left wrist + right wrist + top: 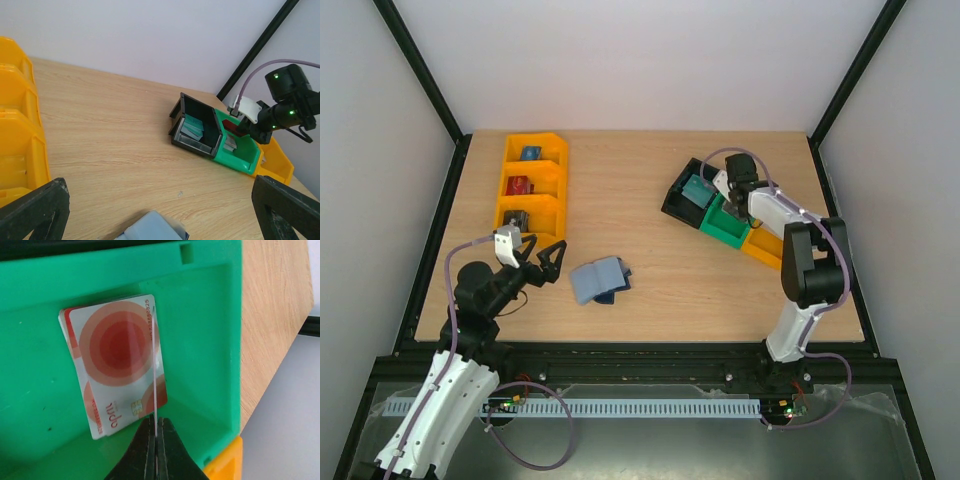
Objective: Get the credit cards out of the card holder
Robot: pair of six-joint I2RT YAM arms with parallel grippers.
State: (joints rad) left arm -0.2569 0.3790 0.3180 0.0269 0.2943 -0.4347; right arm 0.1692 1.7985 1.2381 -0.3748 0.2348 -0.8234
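Observation:
The card holder (599,281) lies open on the table, a pale blue-grey panel up and dark navy beneath; its top edge shows in the left wrist view (150,229). My left gripper (542,260) is open and empty just left of it. My right gripper (157,432) is shut on a thin card (156,365), seen edge-on, inside the green bin (210,340). A red and white card (115,360) lies flat on a small stack in that bin. In the top view the right gripper (733,205) hangs over the green bin (725,232).
A black bin (682,198) holding teal cards (192,129) stands left of the green bin, a yellow bin (767,250) right of it. An orange three-compartment bin (530,185) with small items stands at the back left. The right arm's cable loops above the bins.

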